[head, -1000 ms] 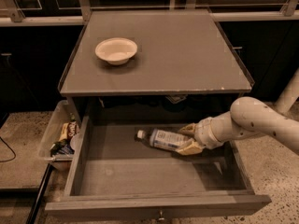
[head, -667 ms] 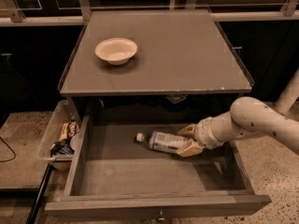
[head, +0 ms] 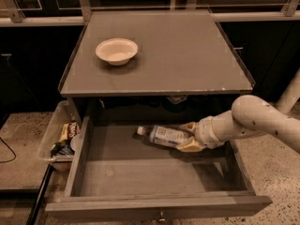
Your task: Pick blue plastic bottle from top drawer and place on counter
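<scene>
Hardly anything has shifted since a second ago: the bottle and the gripper lie almost where they were, with the cap end perhaps a touch higher. At the far left a clear bin stands on the floor just beside the cabinet and holds snacks in packets. Above and to its right, a white bowl sits upright on the left rear part of the counter, well apart from the edges. Below the counter the drawer is pulled out wide, its grey floor showing. On that floor, toward the back and a little right of the middle, lies the bottle on its side, its white cap pointing left and its label facing up. The gripper reaches into the drawer from the right, and its yellowish fingers are clamped on the bottle's bottom end, one at the rear side and one at the front. Behind it the pale arm runs off over the drawer's right wall toward the right edge.
</scene>
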Robot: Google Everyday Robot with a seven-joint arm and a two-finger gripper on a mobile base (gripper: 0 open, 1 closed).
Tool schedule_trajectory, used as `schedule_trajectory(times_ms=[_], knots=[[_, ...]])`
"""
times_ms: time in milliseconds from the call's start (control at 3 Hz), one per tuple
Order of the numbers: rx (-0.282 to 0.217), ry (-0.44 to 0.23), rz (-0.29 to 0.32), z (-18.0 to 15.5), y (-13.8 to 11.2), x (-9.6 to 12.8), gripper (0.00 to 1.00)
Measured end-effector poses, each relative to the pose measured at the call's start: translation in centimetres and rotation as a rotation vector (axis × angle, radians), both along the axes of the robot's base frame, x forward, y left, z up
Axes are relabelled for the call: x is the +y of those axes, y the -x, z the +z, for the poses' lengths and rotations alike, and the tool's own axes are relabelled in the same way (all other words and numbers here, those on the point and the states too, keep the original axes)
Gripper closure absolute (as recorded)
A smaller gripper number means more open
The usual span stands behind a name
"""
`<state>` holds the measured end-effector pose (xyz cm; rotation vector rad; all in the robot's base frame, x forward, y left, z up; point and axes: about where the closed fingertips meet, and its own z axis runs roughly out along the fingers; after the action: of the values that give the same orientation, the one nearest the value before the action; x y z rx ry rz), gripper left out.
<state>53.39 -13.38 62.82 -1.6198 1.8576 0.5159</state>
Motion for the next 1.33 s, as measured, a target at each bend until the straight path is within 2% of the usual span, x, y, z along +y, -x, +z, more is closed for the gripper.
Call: schedule_trajectory(times_ms=[333,667,1000,1333], knots=[[-0.055,-0.027,0.051,3.8,1.0,-0.6,1.00],[-0.104,-0.057,0.061,7.6,2.0,-2.5,1.00],[-0.156,-0.061,0.094,11.5,3.8,-3.8,1.00],[-0.230,-0.016,0.139,15.9,5.5,-4.2,1.00]])
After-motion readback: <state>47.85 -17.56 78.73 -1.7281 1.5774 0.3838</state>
